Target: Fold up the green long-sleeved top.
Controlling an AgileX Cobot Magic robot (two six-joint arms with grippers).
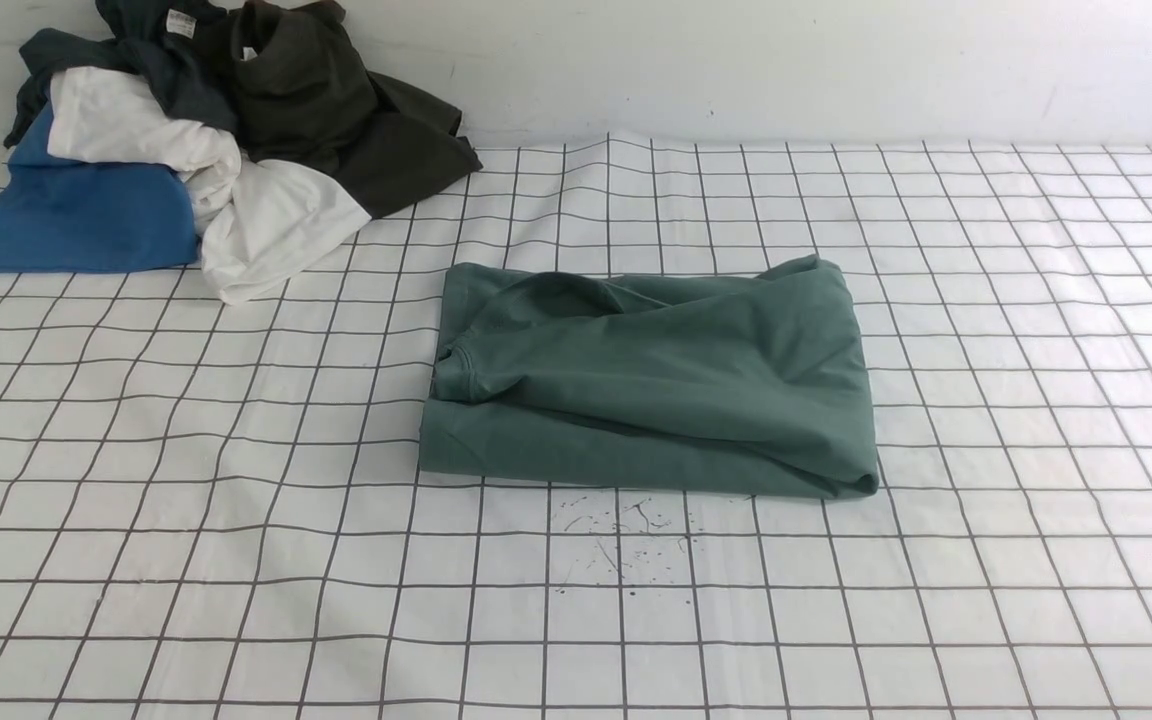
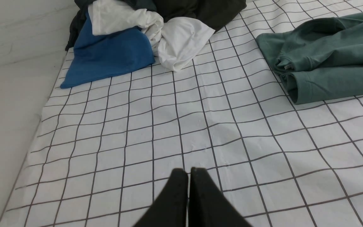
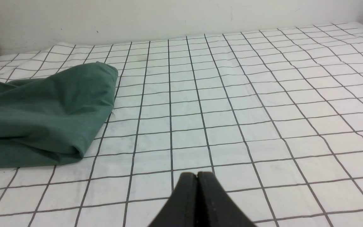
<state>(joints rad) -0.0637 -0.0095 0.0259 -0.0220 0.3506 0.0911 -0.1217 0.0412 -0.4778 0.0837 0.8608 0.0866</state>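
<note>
The folded top [image 1: 651, 385] sat mid-worktop [image 1: 986, 560], with the heap of other clothes [image 1: 206, 140] way off at the back left corner, against the wall [image 1: 786, 60].

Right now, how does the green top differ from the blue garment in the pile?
The green long-sleeved top lies alone mid-cloth, folded into a rough rectangle; the blue garment sits at the far left corner, partly under a white garment in a heap. The top is muted sage; the blue is vivid. Neither is held.
</note>
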